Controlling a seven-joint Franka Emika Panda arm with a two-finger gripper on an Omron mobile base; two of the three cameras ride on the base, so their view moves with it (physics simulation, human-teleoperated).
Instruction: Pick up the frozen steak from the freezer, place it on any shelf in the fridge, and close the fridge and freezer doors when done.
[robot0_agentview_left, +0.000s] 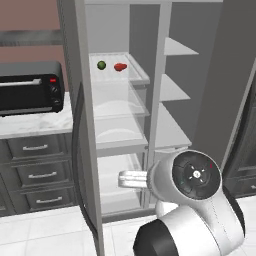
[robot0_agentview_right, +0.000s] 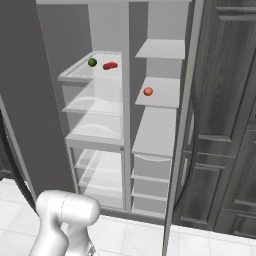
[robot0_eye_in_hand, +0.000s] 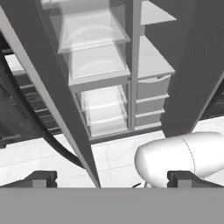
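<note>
The tall grey unit stands with both doors swung open. The fridge (robot0_agentview_right: 95, 107) is the wider left section, with clear shelves (robot0_agentview_left: 117, 107) and see-through drawers (robot0_eye_in_hand: 103, 111). The freezer (robot0_agentview_right: 157, 130) is the narrower right section with plain grey shelves (robot0_agentview_left: 170, 90). A small reddish-orange item, apparently the frozen steak (robot0_agentview_right: 148, 91), lies on the freezer's middle shelf. My gripper (robot0_eye_in_hand: 112, 181) is open and empty, raised in front of the unit and well short of it, pointing forward and down toward its lower part and the floor. The fridge door (robot0_agentview_left: 82, 125) juts toward me on the left and the freezer door (robot0_agentview_right: 182, 125) on the right.
A green ball (robot0_agentview_right: 92, 62) and a red item (robot0_agentview_right: 110, 65) lie on the fridge's top clear shelf. A black toaster oven (robot0_agentview_left: 30, 87) sits on the pale counter (robot0_agentview_left: 30, 125) left of the unit, above dark drawers (robot0_agentview_left: 40, 175). Dark cabinets (robot0_agentview_right: 230, 100) stand to the right.
</note>
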